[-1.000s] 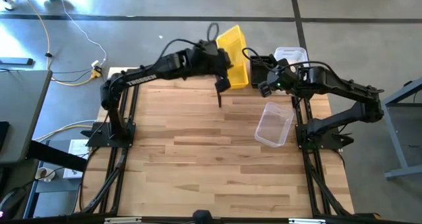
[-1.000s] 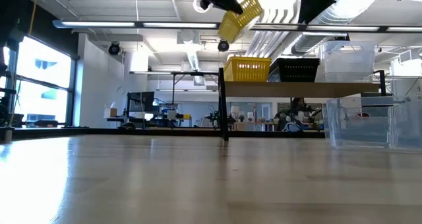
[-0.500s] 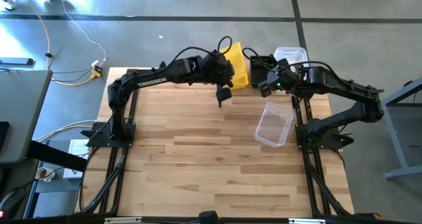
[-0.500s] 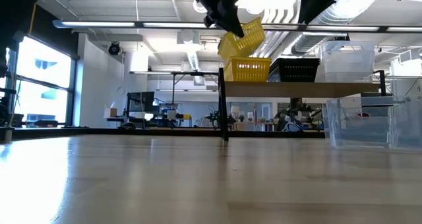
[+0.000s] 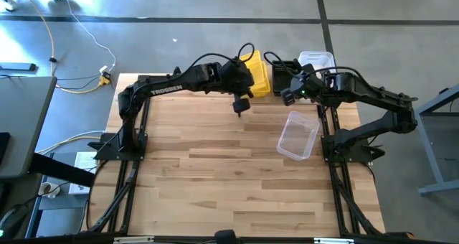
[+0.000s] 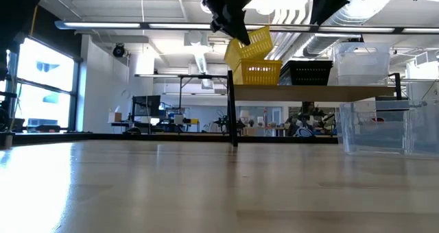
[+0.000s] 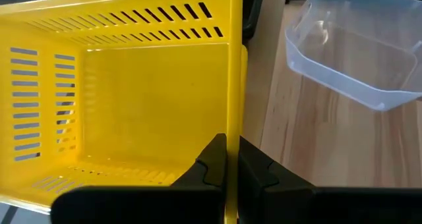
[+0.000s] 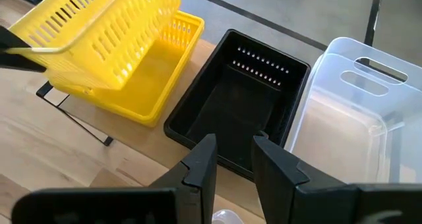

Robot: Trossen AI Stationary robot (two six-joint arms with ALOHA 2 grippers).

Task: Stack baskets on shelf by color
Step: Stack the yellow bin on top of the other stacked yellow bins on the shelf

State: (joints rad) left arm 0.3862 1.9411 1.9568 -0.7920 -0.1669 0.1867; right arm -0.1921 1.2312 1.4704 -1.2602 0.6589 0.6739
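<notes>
Now the left gripper, clamped on the rim of a slotted yellow plastic basket, holds it tilted just above a second yellow basket on the narrow light-wood shelf. The stacking step is under way; next it likely needs levelling and lowering to nest. Compared with a second ago, the carried basket is lower and closer to the shelf. The right gripper, fingers apart and empty, hovers above the shelf's black mesh basket.

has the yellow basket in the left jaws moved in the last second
Yes: the held yellow basket has dropped closer to the yellow basket on the shelf.
</notes>
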